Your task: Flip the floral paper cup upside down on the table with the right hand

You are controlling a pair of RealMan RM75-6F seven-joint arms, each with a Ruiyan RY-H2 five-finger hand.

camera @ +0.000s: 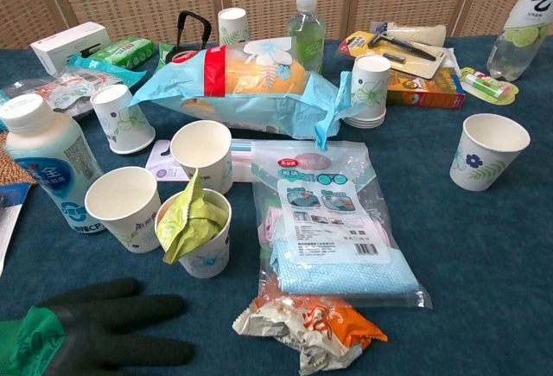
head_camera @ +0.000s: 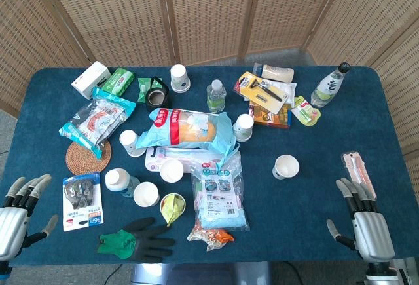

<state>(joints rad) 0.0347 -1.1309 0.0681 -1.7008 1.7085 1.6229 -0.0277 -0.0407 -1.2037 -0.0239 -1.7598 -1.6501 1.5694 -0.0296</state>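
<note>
Cluttered blue table [head_camera: 393,101], wicker screens [head_camera: 209,10] behind.
Floral cup [head_camera: 285,166] upright, mouth up, alone toward right edge, well apart from right hand [head_camera: 366,223]. Both hands empty, fingers apart, at near corners; left hand [head_camera: 16,216] cut off by frame. Neither visible in chest view. Labels mostly unreadable.

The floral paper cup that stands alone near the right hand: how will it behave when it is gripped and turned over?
The floral paper cup looks empty in the chest view, so it is probably very light and may slide or tip if nudged. Its thin paper wall would likely dent under a firm squeeze. It stands upright and apart from the right hand, whose fingers are spread.
</note>
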